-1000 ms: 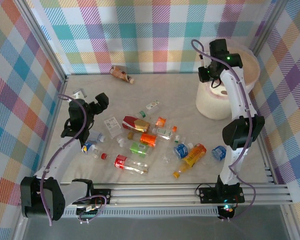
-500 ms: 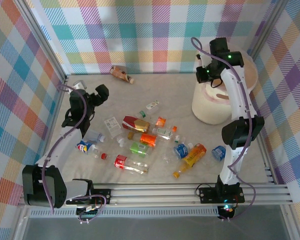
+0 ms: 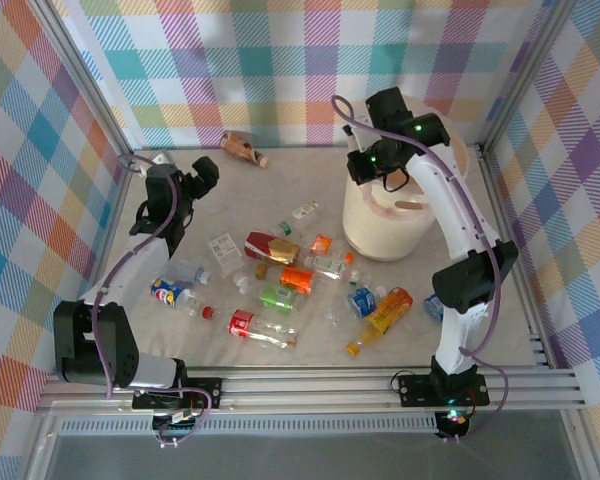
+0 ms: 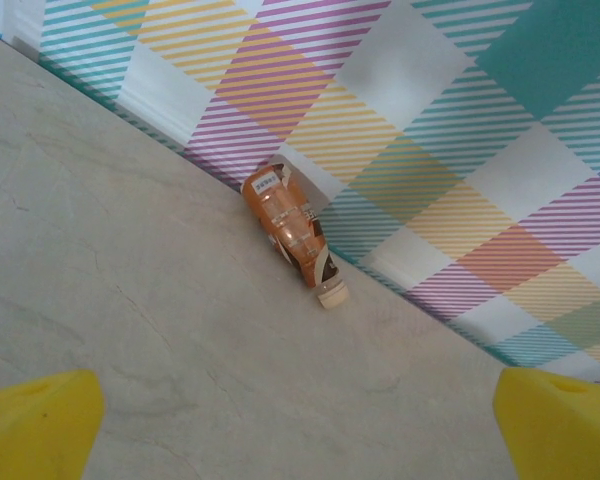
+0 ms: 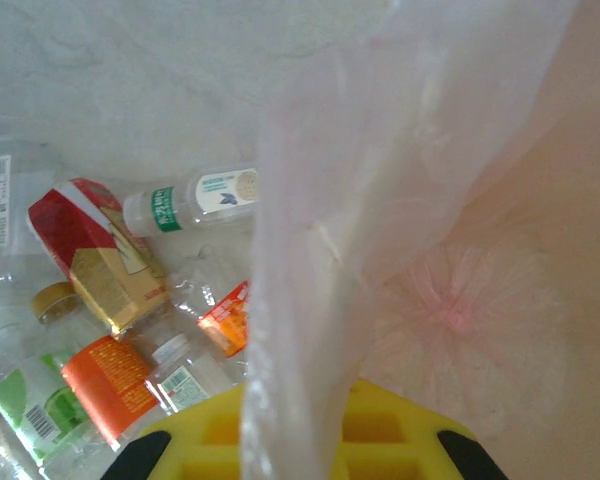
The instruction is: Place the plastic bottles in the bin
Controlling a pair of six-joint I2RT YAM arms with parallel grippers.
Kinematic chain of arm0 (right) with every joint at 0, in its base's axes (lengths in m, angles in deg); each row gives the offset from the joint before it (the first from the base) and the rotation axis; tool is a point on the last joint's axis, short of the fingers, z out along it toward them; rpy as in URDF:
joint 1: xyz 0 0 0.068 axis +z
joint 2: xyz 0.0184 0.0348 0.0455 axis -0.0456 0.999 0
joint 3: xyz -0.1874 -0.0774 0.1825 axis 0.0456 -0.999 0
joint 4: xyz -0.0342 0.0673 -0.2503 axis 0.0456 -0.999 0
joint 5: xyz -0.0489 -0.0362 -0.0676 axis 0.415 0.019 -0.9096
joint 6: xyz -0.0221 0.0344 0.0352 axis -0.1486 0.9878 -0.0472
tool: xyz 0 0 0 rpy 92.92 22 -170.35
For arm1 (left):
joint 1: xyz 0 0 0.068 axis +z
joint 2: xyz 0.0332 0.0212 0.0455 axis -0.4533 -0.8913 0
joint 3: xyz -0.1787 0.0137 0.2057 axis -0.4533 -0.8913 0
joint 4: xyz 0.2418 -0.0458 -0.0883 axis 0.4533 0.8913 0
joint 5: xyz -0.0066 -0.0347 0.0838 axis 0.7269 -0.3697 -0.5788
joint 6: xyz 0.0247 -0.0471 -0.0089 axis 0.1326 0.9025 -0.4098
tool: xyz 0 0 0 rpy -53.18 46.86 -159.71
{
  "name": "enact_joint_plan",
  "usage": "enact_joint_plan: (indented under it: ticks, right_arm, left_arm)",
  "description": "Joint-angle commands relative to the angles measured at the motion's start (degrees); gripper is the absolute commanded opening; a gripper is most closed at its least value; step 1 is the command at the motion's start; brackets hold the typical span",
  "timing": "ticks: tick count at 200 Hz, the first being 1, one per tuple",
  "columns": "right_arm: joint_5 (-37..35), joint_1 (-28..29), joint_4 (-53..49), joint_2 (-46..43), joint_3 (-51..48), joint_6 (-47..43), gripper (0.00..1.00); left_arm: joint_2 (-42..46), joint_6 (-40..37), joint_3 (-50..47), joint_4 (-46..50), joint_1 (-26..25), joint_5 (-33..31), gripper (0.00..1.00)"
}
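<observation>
Fourteen or so plastic bottles (image 3: 296, 277) lie scattered over the middle of the table (image 3: 310, 185) in the top view: small, crushed and clear, with red, orange, green and blue labels. One brownish bottle (image 3: 243, 148) lies apart from them against the far checked wall (image 3: 280, 70). The bin (image 3: 380, 228), a large round cream-pink bucket, stands just right of the cluster, close beside the nearest bottles. The right gripper (image 3: 365, 165) sits at its left rim, clamped there. The left gripper (image 3: 202, 175) hangs over the far left of the table, released, its jaws spread and holding nothing.

From the left wrist, two yellow fingertips (image 4: 40, 420) show at the bottom corners, wide apart over bare table. The brownish bottle lies ahead at the foot of the wall, pale cap towards the camera.

From the right wrist, thin translucent liner (image 5: 310, 300) runs down between the yellow fingers (image 5: 390, 440), pinched. To its right is the bin's pink inside; to its left, red-gold, orange and green-labelled bottles lie on the table.
</observation>
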Motion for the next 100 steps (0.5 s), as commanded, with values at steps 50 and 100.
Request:
enact_joint_plan:
  ticks: [50, 100]
  right_arm:
    - [1.28, 1.61, 1.93, -3.46, -5.30, 4.52, 0.04]
    - [-0.21, 2.05, 2.23, -3.46, -5.79, 4.93, 0.44]
  left_arm:
    - [-4.09, 0.39, 4.66, 0.99, 0.39, -0.97, 1.00]
    - [-11.01, 2.17, 11.41, 3.51, 0.43, -0.20, 1.00]
